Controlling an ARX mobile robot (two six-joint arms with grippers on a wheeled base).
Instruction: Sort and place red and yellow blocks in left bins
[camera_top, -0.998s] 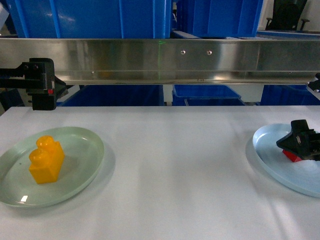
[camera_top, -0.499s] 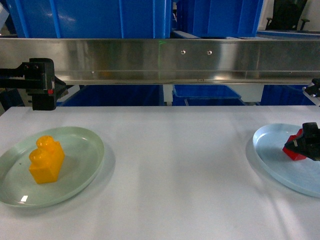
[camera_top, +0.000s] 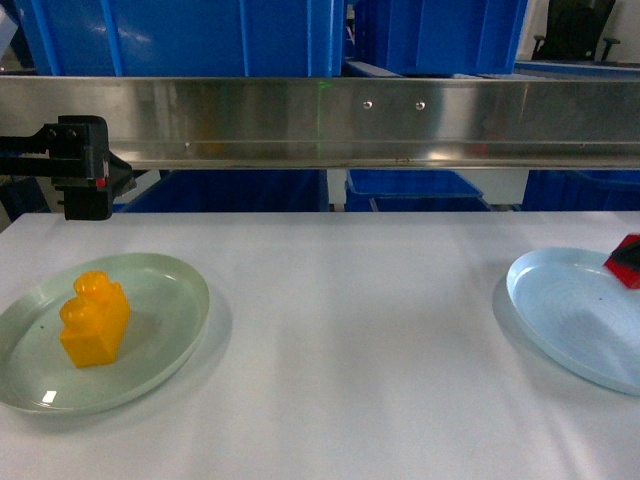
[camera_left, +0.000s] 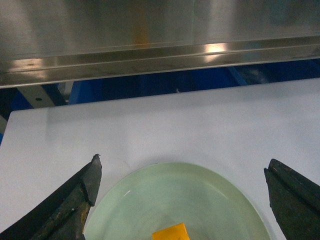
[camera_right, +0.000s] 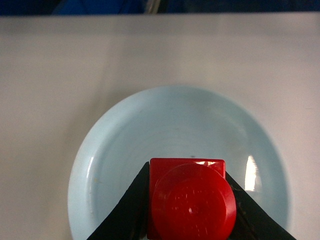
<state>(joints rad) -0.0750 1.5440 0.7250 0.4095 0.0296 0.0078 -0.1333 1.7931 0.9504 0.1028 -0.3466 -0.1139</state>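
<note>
The orange-yellow block (camera_top: 95, 320) stands on a pale green plate (camera_top: 170, 300) at the left; only its top corner (camera_left: 171, 233) shows in the left wrist view. My left gripper (camera_left: 183, 162) is open wide, hanging above the green plate's (camera_left: 150, 200) far half and touching nothing. My right gripper (camera_right: 187, 210) is shut on the red block (camera_right: 190, 200), held above a pale blue plate (camera_right: 150, 130). In the head view only a corner of the red block (camera_top: 628, 260) shows at the right edge. Blue bins (camera_top: 180, 35) stand behind the steel rail.
A steel rail (camera_top: 320, 120) spans the far side of the white table (camera_top: 350, 350) at about gripper height. My left arm's black wrist (camera_top: 85, 168) hovers just in front of it. The pale blue plate (camera_top: 560, 300) lies bare at the right. More blue crates (camera_top: 440, 30) stand behind.
My right gripper has risen and drawn to the right with the red block, off the pale blue plate and almost out of the head view. The left arm and yellow block stay put.
</note>
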